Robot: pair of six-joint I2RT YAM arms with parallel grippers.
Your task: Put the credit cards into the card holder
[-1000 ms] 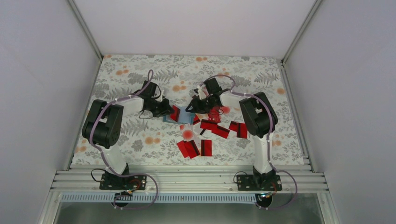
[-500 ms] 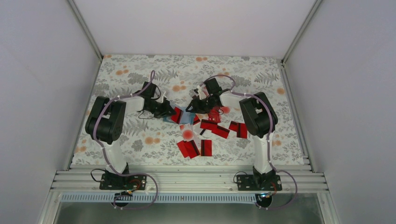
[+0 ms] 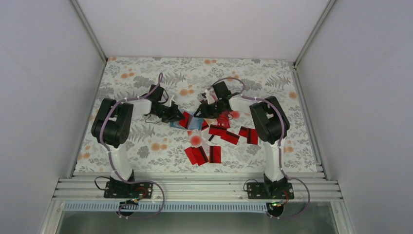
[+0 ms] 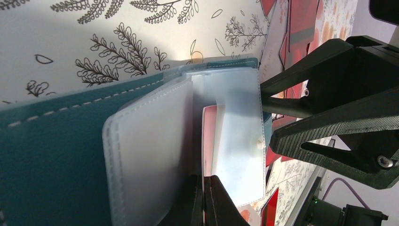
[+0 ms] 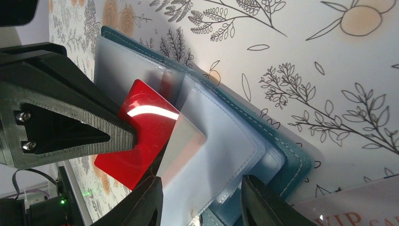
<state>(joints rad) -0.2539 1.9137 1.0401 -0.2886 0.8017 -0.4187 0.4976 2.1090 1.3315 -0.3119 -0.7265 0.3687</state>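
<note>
White walls [image 3: 204, 24], floral cloth [image 3: 146, 78]; left gripper [image 4: 203, 183] pinches credit card [image 5: 136, 141], right gripper [image 5: 200, 184] spread

The left arm [image 3: 111, 127] and right arm [image 3: 265, 122] match — bulky black joint housings joined by white links, thin purple cables [image 3: 157, 83] looping alongside. The fingers [image 4: 339, 117] are matte black wedges with ribbed inner faces and small silver screws [image 4: 384, 161] near their roots.
</note>
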